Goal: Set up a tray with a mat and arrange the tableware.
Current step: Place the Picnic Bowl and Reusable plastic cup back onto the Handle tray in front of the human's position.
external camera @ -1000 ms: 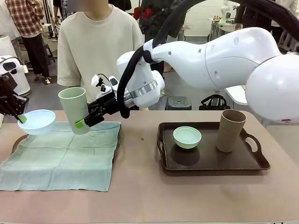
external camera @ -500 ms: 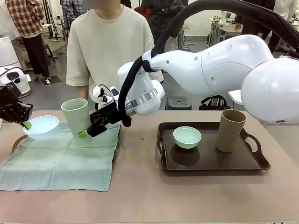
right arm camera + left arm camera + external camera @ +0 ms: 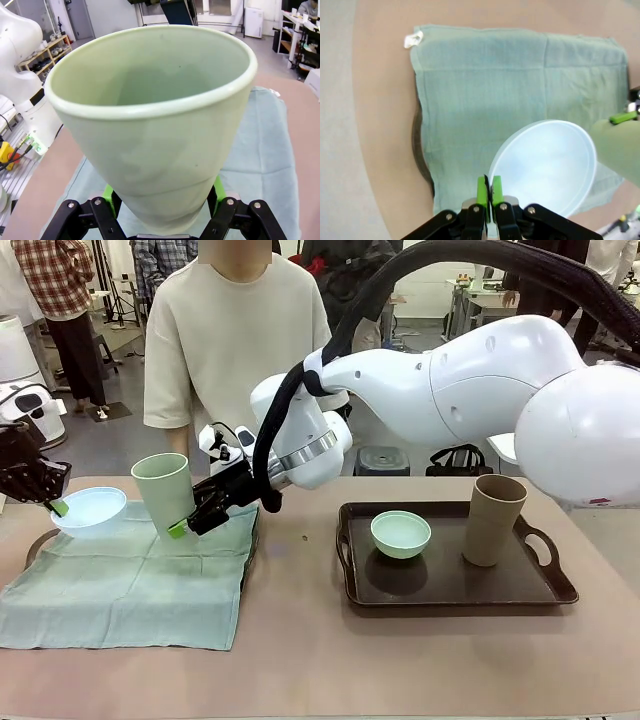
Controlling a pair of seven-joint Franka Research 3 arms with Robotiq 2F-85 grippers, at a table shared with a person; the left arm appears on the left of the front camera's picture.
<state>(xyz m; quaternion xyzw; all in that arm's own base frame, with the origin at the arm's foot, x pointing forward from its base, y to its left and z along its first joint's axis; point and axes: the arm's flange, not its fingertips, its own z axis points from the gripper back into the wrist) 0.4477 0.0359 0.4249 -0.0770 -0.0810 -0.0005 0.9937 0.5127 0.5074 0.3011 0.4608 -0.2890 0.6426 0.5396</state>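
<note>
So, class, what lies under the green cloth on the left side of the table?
A dark tray: its rim peeks out beside the green cloth. The cloth covers the rest, so its inside is hidden.

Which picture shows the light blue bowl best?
The left wrist view: the pale blue bowl is close up, its inside showing, rim pinched by the left pincer. The front view shows it small, side-on, over the mat.

The front camera looks across the tan tabletop (image 3: 320, 660) from the robot's side toward the person in a cream T-shirt (image 3: 235, 350), at middle distance. The left wrist camera looks down, close, on the small pale blue matte bowl (image 3: 545, 165) and pale green cloth mat (image 3: 510, 75); the right wrist camera sits against the tall pale green tumbler (image 3: 150, 125). All three share mat and tumbler.
</note>
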